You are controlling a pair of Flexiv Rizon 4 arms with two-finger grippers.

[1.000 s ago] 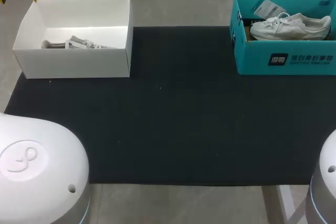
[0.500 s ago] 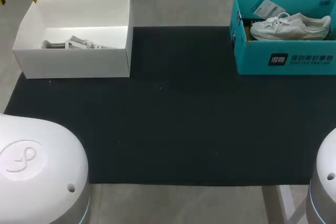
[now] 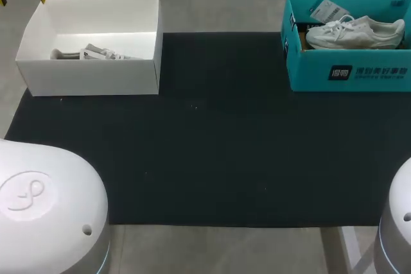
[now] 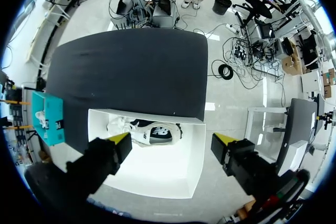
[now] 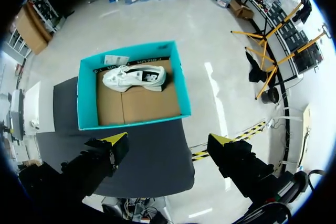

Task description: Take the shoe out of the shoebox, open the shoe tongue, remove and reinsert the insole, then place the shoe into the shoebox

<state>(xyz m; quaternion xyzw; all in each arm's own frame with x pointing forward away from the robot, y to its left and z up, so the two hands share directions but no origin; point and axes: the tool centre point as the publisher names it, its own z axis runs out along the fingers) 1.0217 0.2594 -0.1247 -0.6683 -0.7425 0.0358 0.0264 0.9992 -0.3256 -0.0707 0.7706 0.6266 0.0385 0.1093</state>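
1. Where my right gripper hangs with its fingers spread wide, the white shoe lies below in the teal box, beside a tag.
2. My left gripper, fingers also spread, hangs over the white box, which holds a second shoe.
3. Both boxes sit well apart at the black mat's far corners.

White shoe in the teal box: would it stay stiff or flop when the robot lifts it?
The white shoe looks like a soft sneaker, so its upper would probably give under a squeeze while the sole keeps shape. Its laces may dangle. It seems to sit on its sole in the teal box, so rolling is unlikely.
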